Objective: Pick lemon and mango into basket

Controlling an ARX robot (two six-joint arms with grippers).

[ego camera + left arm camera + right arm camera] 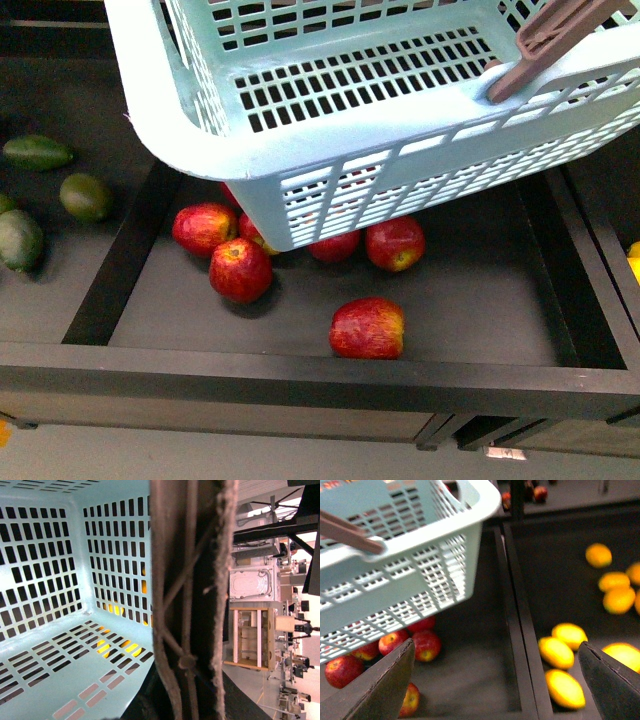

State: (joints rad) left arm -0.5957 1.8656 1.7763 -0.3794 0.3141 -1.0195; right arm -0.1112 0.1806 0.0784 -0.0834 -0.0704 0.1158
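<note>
Brown handle looms closest; the left claw's grip on it cannot be told. The basket hangs tilted over red apples. Lemons lie in the bin beside the basket. The right claw gapes wide, empty.

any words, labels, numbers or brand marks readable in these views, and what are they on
Nothing can be read for certain.
White tag on the shelf front edge: dark marks, too small and blurred to read.
Basket, its handle, apples: no print visible.
Equipment behind, left wrist view: no legible labels.
</note>
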